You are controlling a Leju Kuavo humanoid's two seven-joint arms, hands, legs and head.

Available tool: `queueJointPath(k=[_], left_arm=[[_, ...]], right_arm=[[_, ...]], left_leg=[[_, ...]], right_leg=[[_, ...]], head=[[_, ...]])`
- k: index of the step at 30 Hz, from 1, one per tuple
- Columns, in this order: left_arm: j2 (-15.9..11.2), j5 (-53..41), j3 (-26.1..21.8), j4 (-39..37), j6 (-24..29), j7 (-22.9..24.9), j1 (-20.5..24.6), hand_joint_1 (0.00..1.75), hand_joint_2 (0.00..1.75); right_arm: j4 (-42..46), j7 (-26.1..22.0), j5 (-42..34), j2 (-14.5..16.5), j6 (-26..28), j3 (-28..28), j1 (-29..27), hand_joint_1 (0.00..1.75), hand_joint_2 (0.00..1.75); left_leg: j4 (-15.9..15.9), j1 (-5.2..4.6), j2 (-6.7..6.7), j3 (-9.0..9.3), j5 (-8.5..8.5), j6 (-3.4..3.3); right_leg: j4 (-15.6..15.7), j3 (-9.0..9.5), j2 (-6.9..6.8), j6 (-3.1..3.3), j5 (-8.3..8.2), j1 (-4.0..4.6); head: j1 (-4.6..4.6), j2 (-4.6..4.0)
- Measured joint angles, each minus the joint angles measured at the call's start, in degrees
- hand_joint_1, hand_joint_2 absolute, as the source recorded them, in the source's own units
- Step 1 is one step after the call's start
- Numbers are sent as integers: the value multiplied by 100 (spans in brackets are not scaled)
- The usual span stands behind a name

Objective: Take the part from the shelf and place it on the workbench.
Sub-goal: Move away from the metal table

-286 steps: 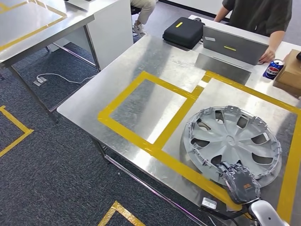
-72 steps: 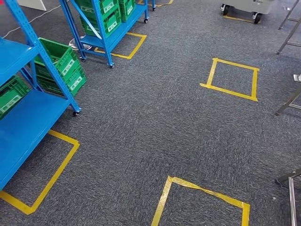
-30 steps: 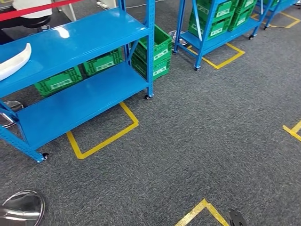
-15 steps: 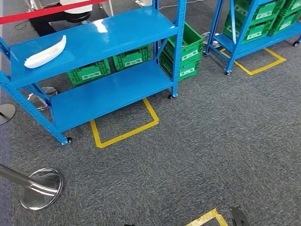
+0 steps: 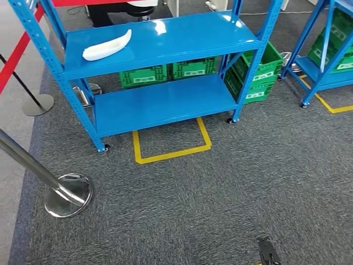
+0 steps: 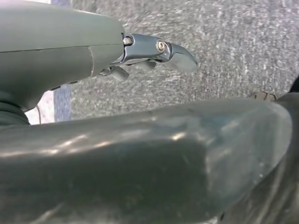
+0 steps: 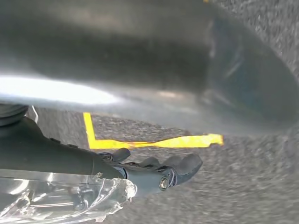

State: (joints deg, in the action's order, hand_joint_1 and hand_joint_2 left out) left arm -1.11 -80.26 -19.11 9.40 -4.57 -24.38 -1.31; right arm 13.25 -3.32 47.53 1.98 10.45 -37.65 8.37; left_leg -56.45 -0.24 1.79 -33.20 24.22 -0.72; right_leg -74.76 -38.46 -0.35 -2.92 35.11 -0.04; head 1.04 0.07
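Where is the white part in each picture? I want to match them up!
Head view: the white part lies on the top level of the blue shelf, near its left end.
Left wrist view: not in it.
Right wrist view: not in it.
Shared landmark: the grey carpet, which covers the floor in all three views.

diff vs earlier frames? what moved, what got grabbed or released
Mostly the camera moved: the robot turned from the workbench, where its right hand rested at a hubcap's rim, across the carpet to face the blue shelf. The white part came into view over the last second, untouched on the top level. Left hand and right hand hang over the carpet holding nothing. Green crates sit unchanged.
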Motion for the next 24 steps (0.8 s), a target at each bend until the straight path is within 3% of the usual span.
queueJointPath(k=[1,2,3,5,7,9,11,13,15,16,18,19,21,22,24], left_arm=[[0,1,-1,0,-3,2,-5,0,0],[1,2,-1,0,-9,3,-10,0,0],[3,8,-2,0,-14,7,-11,0,0],[-3,34,-5,1,-32,21,-1,0,0],[-16,70,-9,1,-56,45,-5,0,0],[-20,102,-16,0,-81,68,-37,0,0],[-25,169,-51,0,-100,98,-60,0,0],[-32,264,-119,0,-105,117,-53,0,0],[-22,336,-187,0,-99,119,-50,0,0],[-12,355,-215,0,-93,121,-60,0,0],[4,380,-265,0,-71,155,-87,0,0],[13,387,-283,0,-55,190,-91,0,0],[44,380,-307,0,-11,285,-69,0,0],[70,369,-315,0,13,332,-60,0,0],[137,335,-327,0,48,405,-72,0,0]], right_arm=[[0,-1,24,12,0,23,3,0,0],[1,-1,46,23,0,46,8,0,0],[1,-1,62,32,0,66,16,0,0],[2,2,93,51,2,96,38,0,0],[3,20,138,87,8,131,56,0,0],[6,56,203,150,15,181,68,0,0],[18,117,306,222,29,247,90,0,0],[27,235,438,295,65,333,120,0,0],[28,386,551,401,122,436,179,0,0],[28,450,593,460,151,483,226,0,0],[28,534,652,573,196,570,330,0,0],[28,565,673,620,218,609,380,0,0],[28,639,696,710,264,672,460,0,0],[28,684,697,751,289,696,493,0,0],[29,759,683,833,325,737,556,0,0]], left_leg=[[-2,2,83,0,-6,5],[-5,6,167,3,-12,16],[-11,12,252,4,-18,31],[-46,11,409,-26,-32,83],[-54,17,541,-86,-67,153],[-37,38,616,-131,-101,222],[-253,26,378,-253,47,285],[-900,17,27,-574,401,338],[-1548,28,-91,-894,629,367],[-1628,30,-108,-929,596,368],[-1183,20,-193,-683,278,341],[-800,0,-352,-467,103,313],[-206,-49,-619,-163,-54,236],[-83,-66,-668,-113,-46,197],[-30,-58,-535,-109,-11,127]], right_leg=[[0,-7,11,1,-74,-2],[221,94,33,4,-246,-9],[604,276,109,4,-466,-25],[1318,610,391,10,-718,-74],[1553,719,528,50,-724,-87],[1571,726,403,128,-752,-83],[1600,729,263,211,-785,-92],[1614,725,109,259,-791,-79],[1614,720,-64,275,-783,-64],[1614,722,-145,279,-776,-59],[1614,743,-287,270,-760,-54],[1613,758,-353,255,-746,-43],[1602,780,-490,205,-701,0],[1607,787,-562,177,-677,20],[1635,825,-680,114,-626,32]], head=[[-1,-1],[0,-1],[-1,-1],[2,0],[4,0],[3,-1],[47,-1],[94,0],[96,-1],[97,-1],[98,-1],[100,0],[101,-1],[98,-1],[88,-1]])
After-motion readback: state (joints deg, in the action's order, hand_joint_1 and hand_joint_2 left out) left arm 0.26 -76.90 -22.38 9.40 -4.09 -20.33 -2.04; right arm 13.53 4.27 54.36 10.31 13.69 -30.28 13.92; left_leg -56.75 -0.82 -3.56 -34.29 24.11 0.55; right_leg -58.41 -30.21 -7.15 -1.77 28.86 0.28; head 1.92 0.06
